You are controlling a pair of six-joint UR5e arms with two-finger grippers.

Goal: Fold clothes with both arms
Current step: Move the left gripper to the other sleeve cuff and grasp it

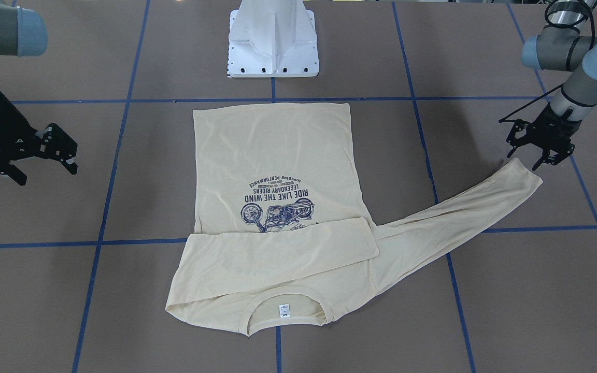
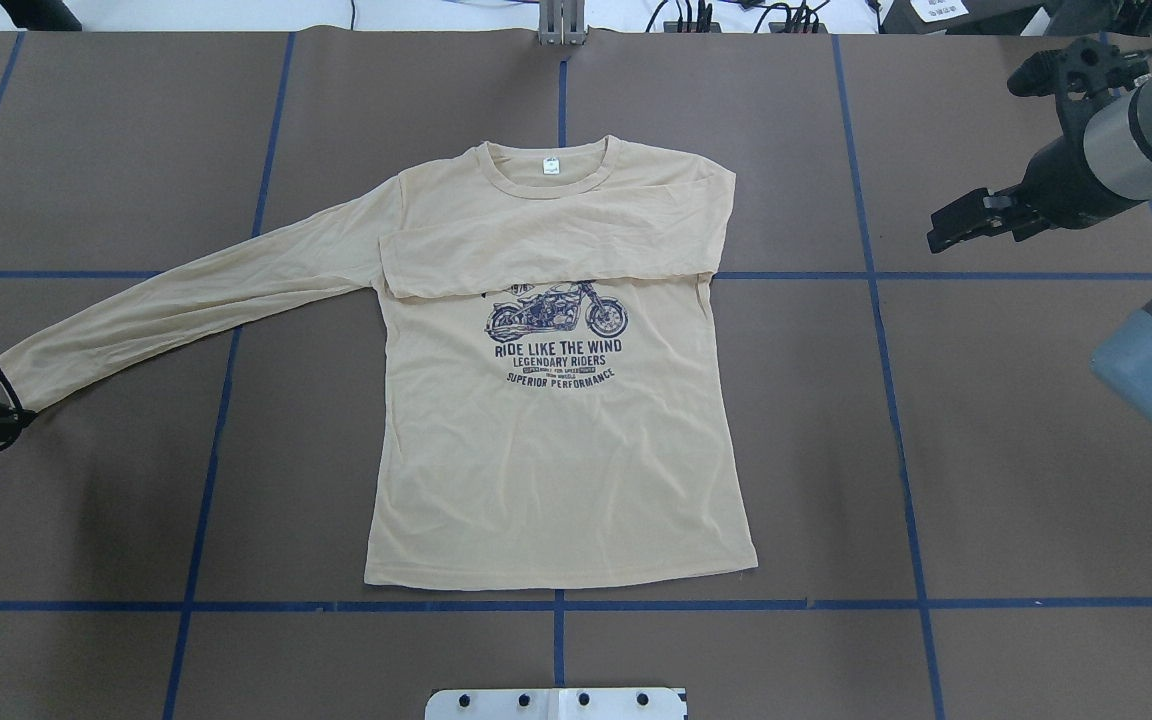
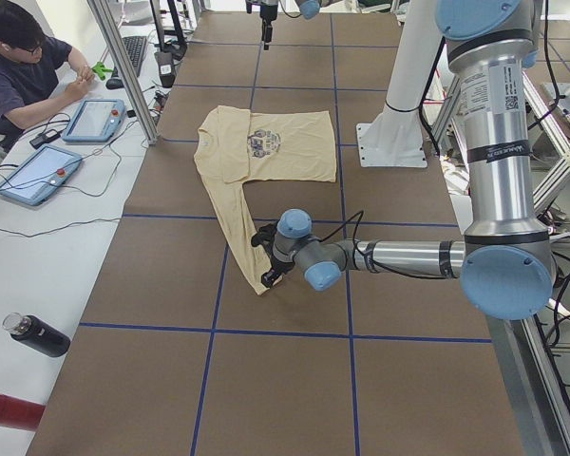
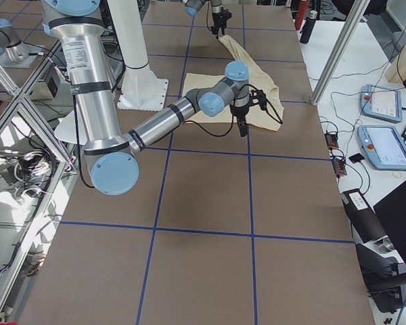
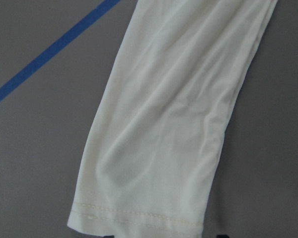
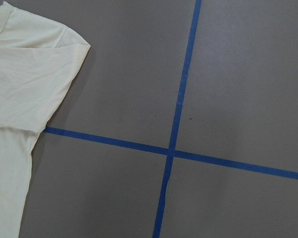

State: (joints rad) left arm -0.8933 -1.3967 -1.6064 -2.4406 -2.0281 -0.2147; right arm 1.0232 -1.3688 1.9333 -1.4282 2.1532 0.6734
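Second sleeve's turn: left gripper [image 1: 530, 158] hovers, fingers apart, at the outstretched cuff [image 1: 522, 178] of the shirt [image 1: 278, 150]. Pinch it next, I'd say. Right gripper [image 1: 45, 169] hangs aside, fingers apart.

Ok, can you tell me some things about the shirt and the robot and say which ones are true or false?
One sleeve is folded across the shirt's chest. True.
Both sleeves are folded over. False: the other sleeve lies stretched out, its cuff by the left tool.
The right tool grips the shirt. False: it is open and apart from the shirt.
The neck tag shows. True.
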